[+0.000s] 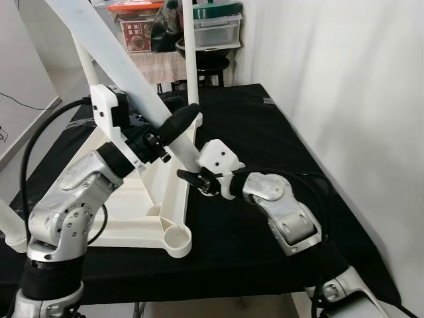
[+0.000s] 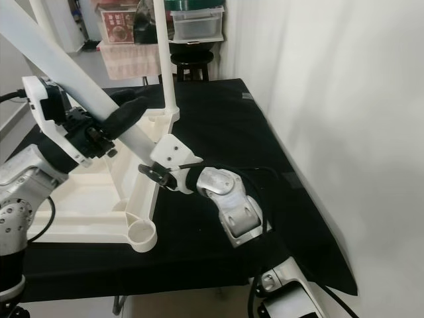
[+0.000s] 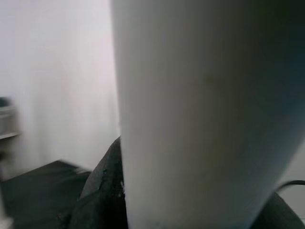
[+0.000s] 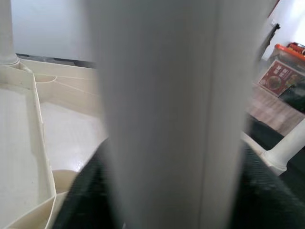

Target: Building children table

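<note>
My left gripper (image 1: 173, 126) and right gripper (image 1: 193, 177) both clamp the slanted white plastic table leg (image 1: 132, 73) above the upturned white plastic tabletop (image 1: 132, 212) on the black-clothed table (image 1: 265, 132); a white wall (image 1: 358, 86) stands close on my right.

The black counter (image 1: 265, 132) lies bare between the white tabletop (image 1: 132, 218) and the wall (image 1: 358, 99) on the robot's right, leaving open room there. The upturned tabletop takes the counter's left part. A slanted white leg (image 1: 126, 73) crosses above it, held by the left gripper (image 1: 173, 126), whose fingers (image 1: 179, 120) close around it, and by the right gripper (image 1: 192, 177) lower down. An upright leg (image 1: 189, 59) stands at the far corner, an open socket (image 1: 176, 237) at the near one. Beyond the counter, a stool (image 1: 205, 66) and boxes (image 1: 215, 26) block the way.
</note>
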You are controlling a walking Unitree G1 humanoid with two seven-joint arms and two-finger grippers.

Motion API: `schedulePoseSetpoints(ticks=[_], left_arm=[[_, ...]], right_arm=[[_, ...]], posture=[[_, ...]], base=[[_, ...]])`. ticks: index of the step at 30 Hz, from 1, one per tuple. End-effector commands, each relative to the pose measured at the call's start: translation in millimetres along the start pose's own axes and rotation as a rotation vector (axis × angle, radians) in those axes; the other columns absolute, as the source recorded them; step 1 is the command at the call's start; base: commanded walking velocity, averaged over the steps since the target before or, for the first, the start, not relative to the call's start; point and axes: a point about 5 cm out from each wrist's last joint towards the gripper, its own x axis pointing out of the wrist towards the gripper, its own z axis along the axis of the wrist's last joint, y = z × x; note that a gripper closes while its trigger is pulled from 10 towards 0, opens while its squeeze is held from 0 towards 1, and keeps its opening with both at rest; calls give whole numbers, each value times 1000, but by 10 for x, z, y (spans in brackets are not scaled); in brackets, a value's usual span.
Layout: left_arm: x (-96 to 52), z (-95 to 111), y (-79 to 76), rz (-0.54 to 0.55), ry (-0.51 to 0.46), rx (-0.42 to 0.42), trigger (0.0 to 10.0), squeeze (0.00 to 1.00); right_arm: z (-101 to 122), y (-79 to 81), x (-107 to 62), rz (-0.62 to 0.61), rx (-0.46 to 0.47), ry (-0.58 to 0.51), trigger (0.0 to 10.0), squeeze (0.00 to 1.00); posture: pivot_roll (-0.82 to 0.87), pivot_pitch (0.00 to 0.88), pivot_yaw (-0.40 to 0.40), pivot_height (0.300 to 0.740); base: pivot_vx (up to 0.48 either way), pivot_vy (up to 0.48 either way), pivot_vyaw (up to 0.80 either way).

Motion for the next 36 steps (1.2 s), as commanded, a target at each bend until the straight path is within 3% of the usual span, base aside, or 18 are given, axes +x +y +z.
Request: schedulePoseSetpoints(ticks=[1,5,9,10,11,13,14,16,21,31,32,33,34,35,36], left_arm=[[37,1,-141,-155,22,-55,0,0],[-1,15,-287,-426,116,-140,0,0],[9,16,-298,-484,152,-139,0,0],[18,22,-304,-505,163,-131,0,0],[18,22,-304,-505,163,-131,0,0],[40,47,-314,-535,167,-120,0,0],[40,47,-314,-535,167,-120,0,0],[87,102,-324,-552,142,-103,0,0],[126,173,-346,-558,100,-90,0,0],[133,189,-367,-566,71,-104,0,0],[139,162,-373,-556,79,-91,2980,0],[139,162,-373,-556,79,-91,2980,0],[152,145,-351,-518,72,-89,10000,31],[149,141,-309,-472,58,-97,10000,1000],[144,141,-277,-441,48,-105,10000,1000]], right_arm=[[73,-43,29,2,36,-33,10000,1000],[172,4,83,135,12,-109,10000,1000],[169,26,104,203,-18,-93,10000,1000],[164,45,113,237,-17,-84,10000,431],[164,45,113,237,-17,-84,10000,431],[164,75,131,280,5,-75,10000,0],[164,75,131,280,5,-75,10000,0],[204,125,158,313,74,-93,0,0],[211,154,179,301,138,-106,0,0],[201,139,164,300,147,-126,0,0],[208,131,157,299,143,-133,0,0],[208,131,157,299,143,-133,0,0],[215,110,146,293,148,-142,0,0],[210,71,127,280,149,-148,0,0],[206,44,115,270,149,-151,0,0]], posture=[[-78,0,13,740],[-75,0,12,740],[-70,0,12,740],[-70,0,8,740],[-70,0,8,740],[-68,0,6,740],[-68,0,6,740],[-67,0,4,740],[-68,0,4,740],[-70,0,6,740],[-69,0,5,740],[-69,0,5,740],[-68,0,5,740],[-66,0,5,740],[-66,0,5,740]], base=[[0,0,0],[0,0,0],[0,0,0],[0,0,0],[0,0,0],[0,0,0],[0,0,0],[0,0,0],[0,0,0],[0,0,0],[0,0,0],[0,0,0],[0,0,0],[0,0,0],[0,0,0]])
